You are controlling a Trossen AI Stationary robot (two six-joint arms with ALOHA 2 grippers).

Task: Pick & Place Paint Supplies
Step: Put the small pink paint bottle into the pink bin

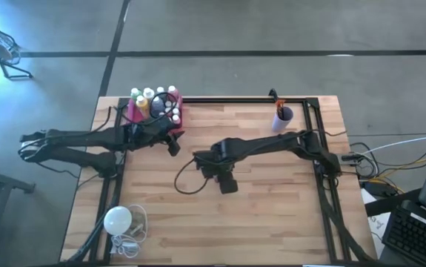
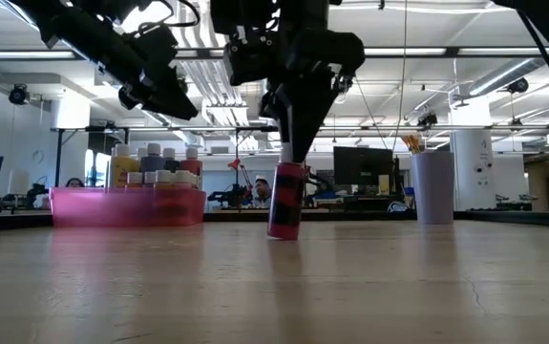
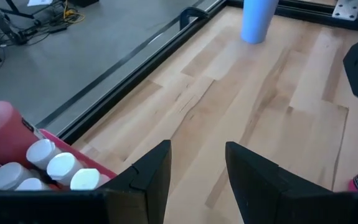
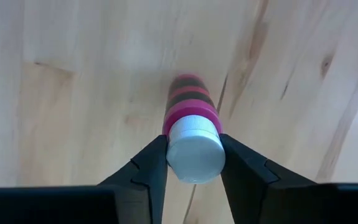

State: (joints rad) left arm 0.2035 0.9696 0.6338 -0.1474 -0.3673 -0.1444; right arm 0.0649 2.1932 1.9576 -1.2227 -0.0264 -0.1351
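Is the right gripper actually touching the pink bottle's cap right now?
Touching. In the right wrist view the right gripper has both fingers pressed against the sides of the white cap of the pink bottle, with no gap on either side.

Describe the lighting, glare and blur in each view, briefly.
High view: bright glare at the top-left corner over the floor; table evenly lit. Low view: backlit by ceiling lights, so both arms read as silhouettes; the near tabletop is soft, with a reflection under the pink bottle. Left wrist view: even light, the left gripper dark. Right wrist view: the bottle's white cap sharp, its body blurred.
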